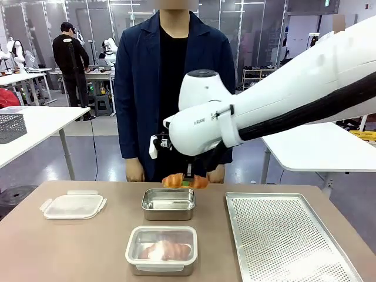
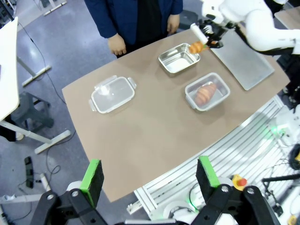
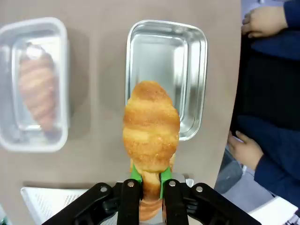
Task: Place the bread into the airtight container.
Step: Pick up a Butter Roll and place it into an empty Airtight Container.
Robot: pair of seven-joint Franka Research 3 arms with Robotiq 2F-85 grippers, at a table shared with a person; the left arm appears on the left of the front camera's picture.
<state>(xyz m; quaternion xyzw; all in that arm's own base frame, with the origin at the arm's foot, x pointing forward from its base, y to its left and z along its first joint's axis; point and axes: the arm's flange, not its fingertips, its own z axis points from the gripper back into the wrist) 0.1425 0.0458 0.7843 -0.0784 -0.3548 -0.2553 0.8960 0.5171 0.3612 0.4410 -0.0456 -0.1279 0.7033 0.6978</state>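
Observation:
A golden croissant-shaped bread (image 3: 151, 126) is clamped around its middle by my right gripper (image 3: 151, 180), which is shut on it. The bread (image 1: 185, 181) hangs well above the right end of the open, empty steel airtight container (image 1: 168, 214) at the table's middle. Looking down the right wrist, the bread overlaps that container's (image 3: 187, 56) right end. My left gripper (image 2: 150, 174) is open, high above the near side of the table and far from the bread (image 2: 197, 47) and the container (image 2: 176, 63).
A closed container (image 1: 161, 249) with another bread inside sits near the front edge. A clear lid (image 1: 73, 205) lies at the left and a perforated metal tray (image 1: 288, 241) at the right. The person's hands (image 1: 135, 171) rest at the far edge.

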